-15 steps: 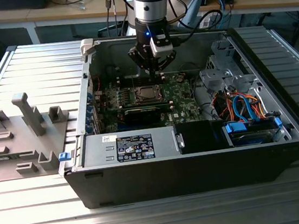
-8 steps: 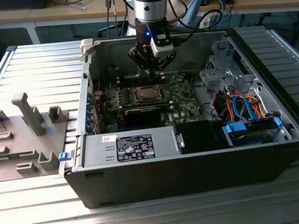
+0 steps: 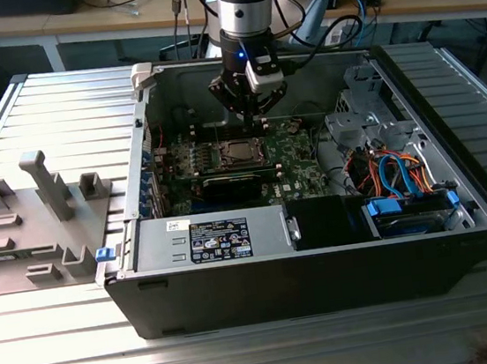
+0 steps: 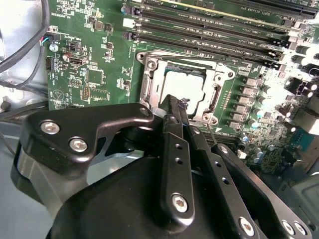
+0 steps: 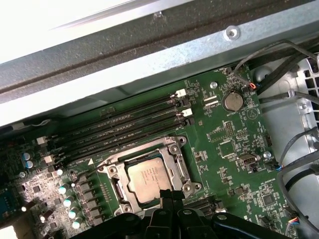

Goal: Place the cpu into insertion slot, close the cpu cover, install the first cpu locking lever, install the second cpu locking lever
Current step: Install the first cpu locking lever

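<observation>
The cpu (image 5: 148, 180) lies flat in the insertion slot (image 5: 172, 149) on the green motherboard (image 5: 224, 149), its silver-grey top showing through the square window of the cpu cover (image 5: 115, 160), which lies down around it as a thin metal frame; in the second wrist view the same chip (image 4: 183, 84) shows pale inside the cover frame (image 4: 149, 79). In the exterior view the socket (image 3: 238, 153) sits near the middle of the board (image 3: 300, 171), inside an open black computer case (image 3: 325, 270) lying on its side on a ribbed metal worktop (image 3: 66, 115). The pincer (image 3: 256, 120) hangs from the arm just above the board at the far edge of the socket. Its black fingers (image 4: 172, 149) are drawn close together, tips nearly touching, right at the far edge of the cover frame, and hold nothing that can be made out; whether the tips touch the frame or a lever cannot be told. In the first wrist view the pincer tips (image 5: 169, 195) overlap the socket's edge. Beside the socket run long black memory slots (image 5: 119, 124), with a row of small capacitors (image 5: 67, 199) on another side and a round coin battery (image 5: 233, 101) further off. Towards the exterior view's right, blue and orange cables (image 3: 398, 172) run within the case, and on the exterior view's left a grey fixture block (image 3: 27, 226) rests on the worktop.
</observation>
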Motion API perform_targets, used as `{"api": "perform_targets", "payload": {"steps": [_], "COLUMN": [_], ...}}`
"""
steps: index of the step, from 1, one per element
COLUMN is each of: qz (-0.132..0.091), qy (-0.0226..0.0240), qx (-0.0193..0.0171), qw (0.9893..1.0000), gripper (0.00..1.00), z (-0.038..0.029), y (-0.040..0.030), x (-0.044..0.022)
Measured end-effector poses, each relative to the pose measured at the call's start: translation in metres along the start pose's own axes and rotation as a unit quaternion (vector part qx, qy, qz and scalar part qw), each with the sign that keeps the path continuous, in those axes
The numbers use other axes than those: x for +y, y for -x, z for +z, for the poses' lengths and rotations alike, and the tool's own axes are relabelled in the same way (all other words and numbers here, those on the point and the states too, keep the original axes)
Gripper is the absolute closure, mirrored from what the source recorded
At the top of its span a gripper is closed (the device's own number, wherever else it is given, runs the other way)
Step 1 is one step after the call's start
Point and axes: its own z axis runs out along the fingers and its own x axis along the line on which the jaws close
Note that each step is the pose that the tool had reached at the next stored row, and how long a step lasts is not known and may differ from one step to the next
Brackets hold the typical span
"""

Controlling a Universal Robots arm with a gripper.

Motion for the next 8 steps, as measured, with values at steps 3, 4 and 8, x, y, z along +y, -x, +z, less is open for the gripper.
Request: {"api": "perform_targets", "payload": {"steps": [3,4,8], "qz": [-0.002,-0.003,-0.007], "qy": [0.0001,0.0002,0.0004], "qx": [-0.0001,-0.0002,-0.0004], "qw": [1.0,1.0,1.0], "gripper": [0.89,0.89,0.89], "z": [0.0,0.0,0.0], "y": [0.0,0.0,0.0], "x": [0.0,0.0,0.0]}}
